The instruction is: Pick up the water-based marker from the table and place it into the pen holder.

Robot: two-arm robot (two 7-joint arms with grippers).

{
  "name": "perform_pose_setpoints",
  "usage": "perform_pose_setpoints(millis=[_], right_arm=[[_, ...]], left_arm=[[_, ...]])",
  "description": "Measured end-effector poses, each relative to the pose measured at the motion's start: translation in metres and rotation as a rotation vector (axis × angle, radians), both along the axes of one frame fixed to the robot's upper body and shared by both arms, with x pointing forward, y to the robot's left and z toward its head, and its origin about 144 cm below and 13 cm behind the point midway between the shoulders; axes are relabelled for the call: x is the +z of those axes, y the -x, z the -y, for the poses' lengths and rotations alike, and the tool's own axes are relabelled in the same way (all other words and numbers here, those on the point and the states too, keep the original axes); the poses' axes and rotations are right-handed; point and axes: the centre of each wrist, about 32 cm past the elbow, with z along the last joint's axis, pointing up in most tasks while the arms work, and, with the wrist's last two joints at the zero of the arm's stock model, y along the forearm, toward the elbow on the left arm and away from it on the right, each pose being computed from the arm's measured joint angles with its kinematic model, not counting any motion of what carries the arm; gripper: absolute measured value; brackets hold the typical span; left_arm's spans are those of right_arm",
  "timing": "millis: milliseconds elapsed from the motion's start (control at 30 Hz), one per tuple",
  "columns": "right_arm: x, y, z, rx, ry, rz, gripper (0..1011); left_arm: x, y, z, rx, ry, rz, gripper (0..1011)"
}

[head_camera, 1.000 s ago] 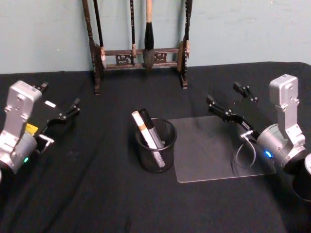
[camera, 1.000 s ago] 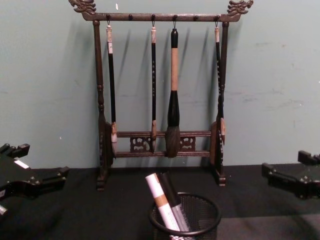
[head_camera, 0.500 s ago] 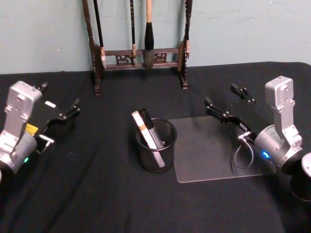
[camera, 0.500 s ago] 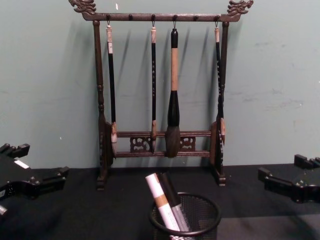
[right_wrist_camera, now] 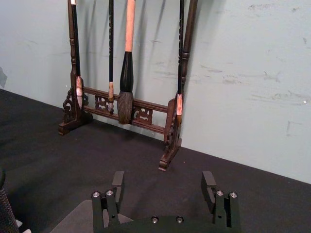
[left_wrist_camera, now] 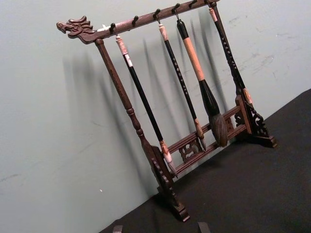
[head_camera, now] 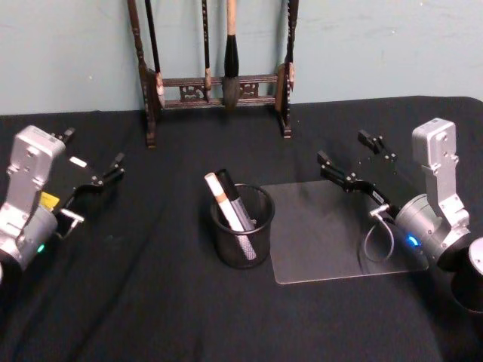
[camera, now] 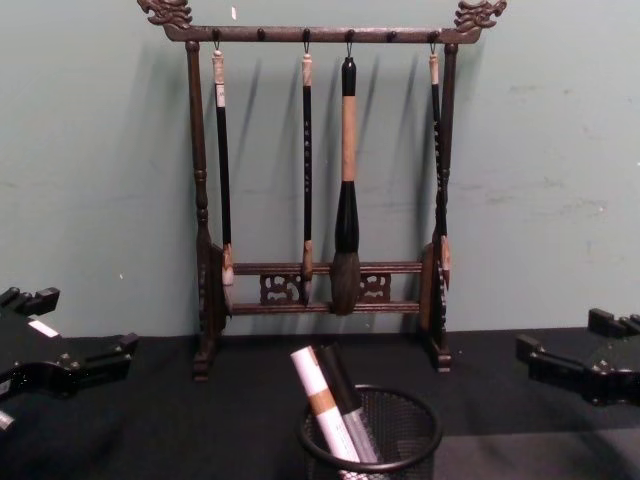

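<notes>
Right hand (head_camera: 349,160), empty, fingers spread apart, poised above the far edge of the clear rectangular plastic mat (head_camera: 332,253) — drawn back a little toward the robot and slightly lower than a second ago, almost at rest over the last half second. Fingers (right_wrist_camera: 209,180) seen well separated in the right wrist view, with nothing between them. Left hand (head_camera: 94,164), likewise empty and parted, parked above the black cloth-covered counter (head_camera: 151,309) at the robot's left, unmoved.

Meaning for the task, as judged: release complete, retreat nearly finished. White-barrelled water-based marker (head_camera: 223,200) with a tan band, standing tilted inside the small round black wire-mesh pen holder (head_camera: 241,226), leaning against its left rim beside a darker pen; upper end projecting above the rim, as also shown from the side in the chest view (camera: 322,400). No marker left lying on the counter, so placement apparently done.

Relation of marker to right hand — well apart: holder to the left of the mat and nearer the robot, hand to the right and farther back, no contact. Tall dark wooden brush rack (camera: 330,200) with hanging brushes, behind the holder against the wall, untouched.
</notes>
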Motion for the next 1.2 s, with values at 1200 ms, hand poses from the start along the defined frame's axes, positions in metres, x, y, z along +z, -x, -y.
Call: perform_pose_setpoints(millis=[1200], right_arm=[[0.0003, 0.0001, 0.0001, 0.000, -0.001, 0.000, 1000]], left_arm=[[0.0000, 0.0000, 0.0000, 0.000, 0.000, 0.000, 1001]])
